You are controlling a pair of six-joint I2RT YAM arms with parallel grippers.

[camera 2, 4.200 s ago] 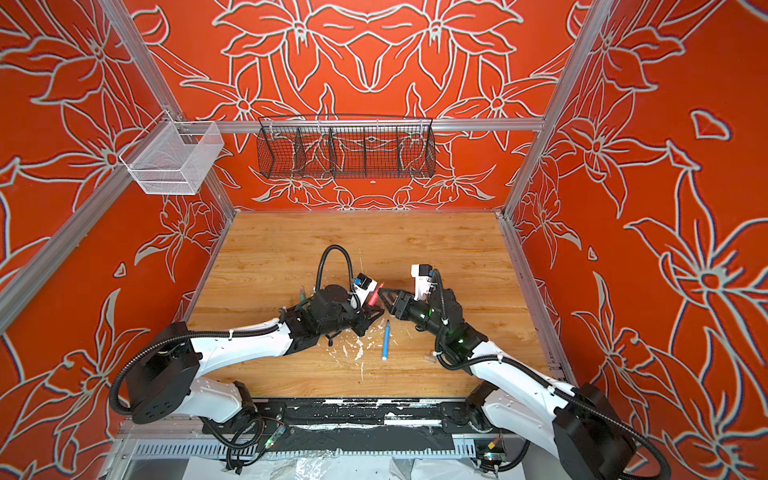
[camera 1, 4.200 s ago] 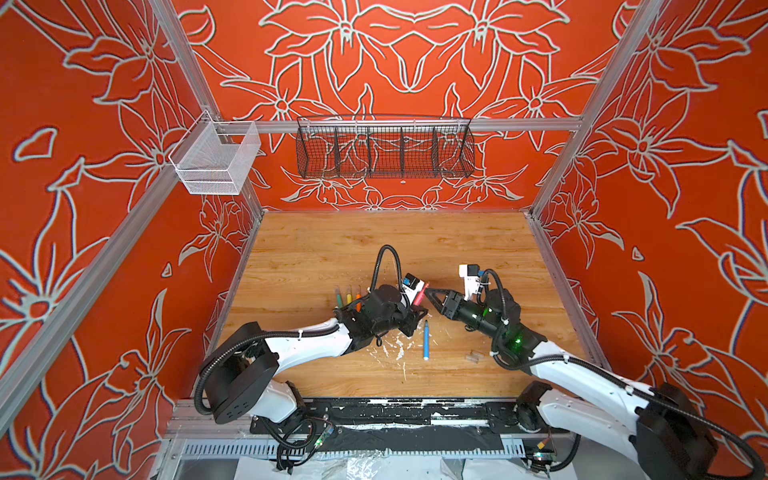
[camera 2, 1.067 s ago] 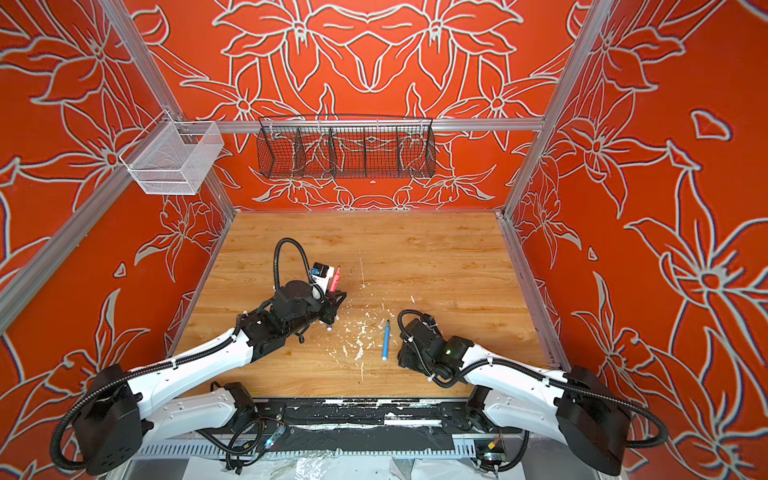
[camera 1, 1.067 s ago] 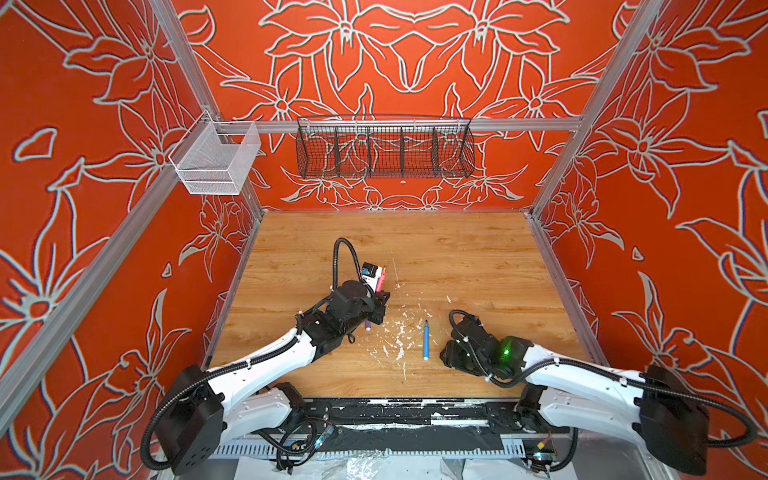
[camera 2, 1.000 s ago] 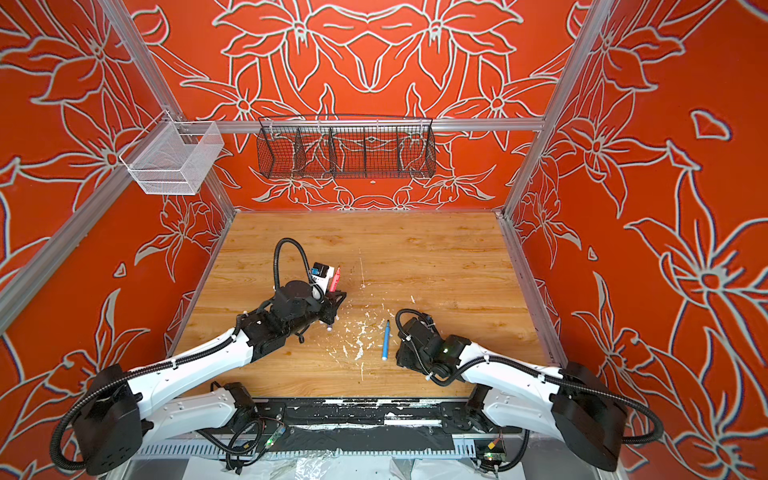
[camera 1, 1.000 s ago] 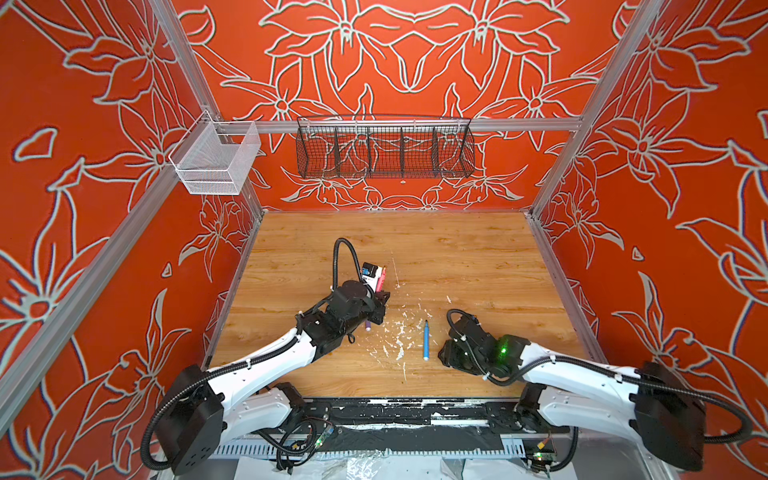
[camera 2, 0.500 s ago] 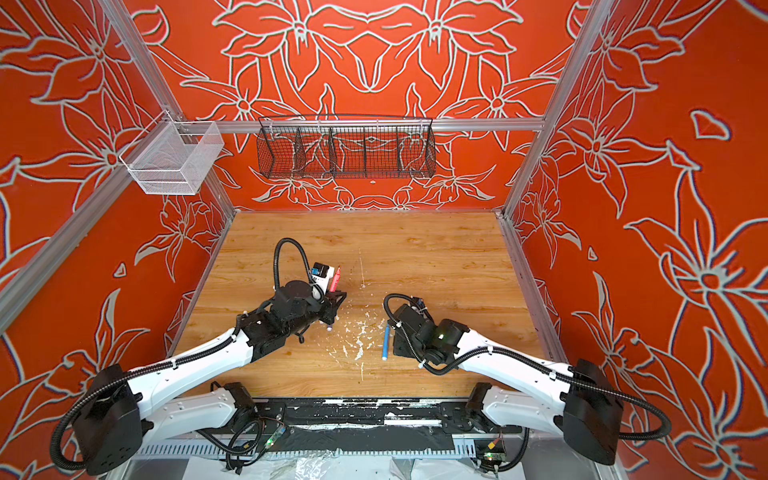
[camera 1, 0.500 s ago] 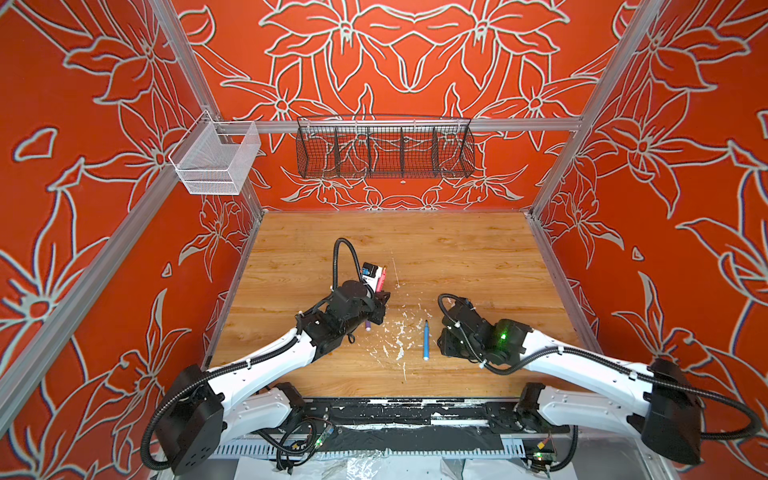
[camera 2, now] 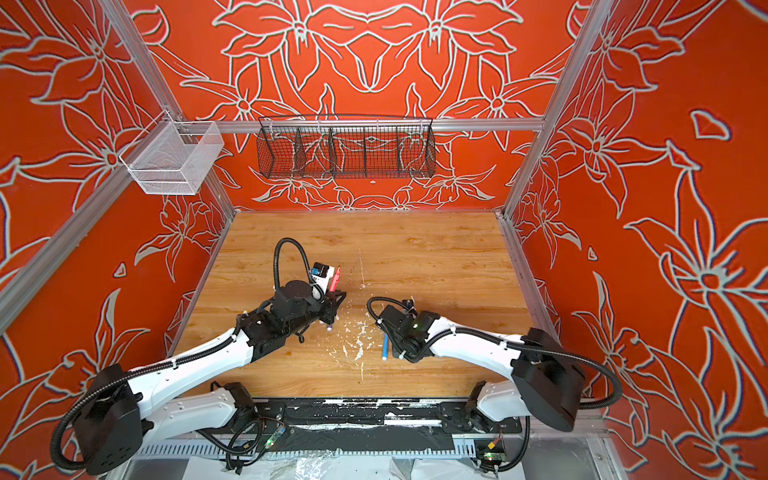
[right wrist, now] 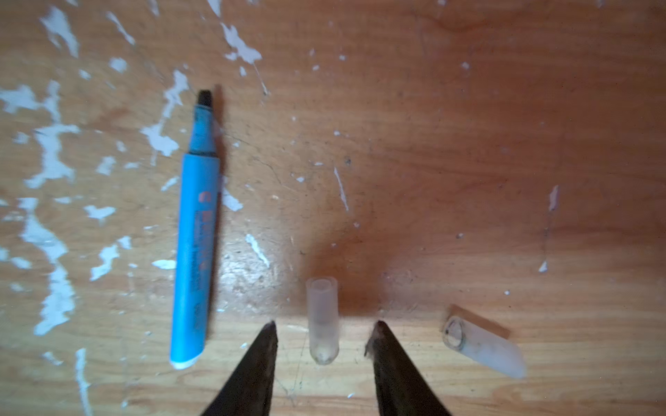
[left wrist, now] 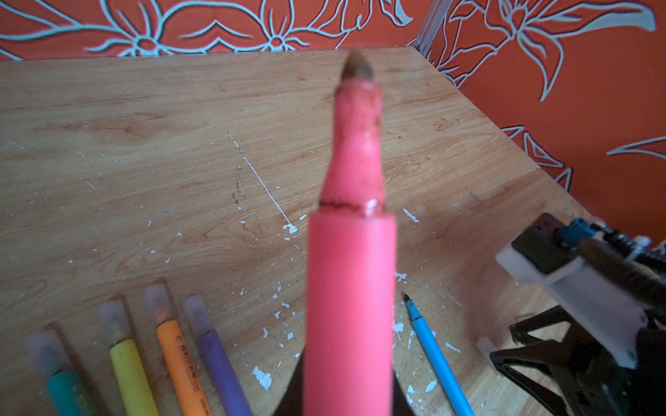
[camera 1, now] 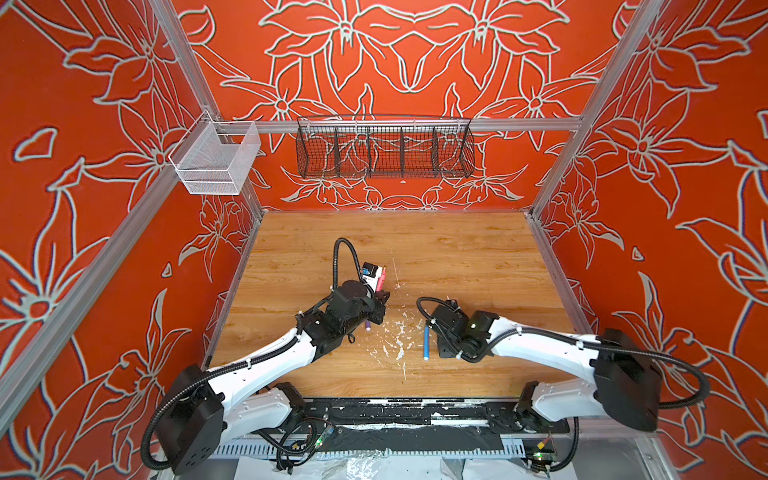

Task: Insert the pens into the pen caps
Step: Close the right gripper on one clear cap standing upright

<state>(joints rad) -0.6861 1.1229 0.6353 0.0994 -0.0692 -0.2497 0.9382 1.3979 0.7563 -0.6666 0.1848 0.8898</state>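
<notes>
Both top views look down; wrist cameras sit close (sharing the blue pen (right wrist: 194,234)).

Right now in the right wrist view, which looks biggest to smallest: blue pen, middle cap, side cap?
1. Blue pen, by far the largest.
2. Middle cap and side cap: they look about alike, so no ranking.

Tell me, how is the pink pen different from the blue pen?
The pink pen is pink; the blue pen is blue. The left gripper holds the pink pen off the table; the blue pen lies flat on it, untouched. Both are uncapped, with dark tips.
</notes>
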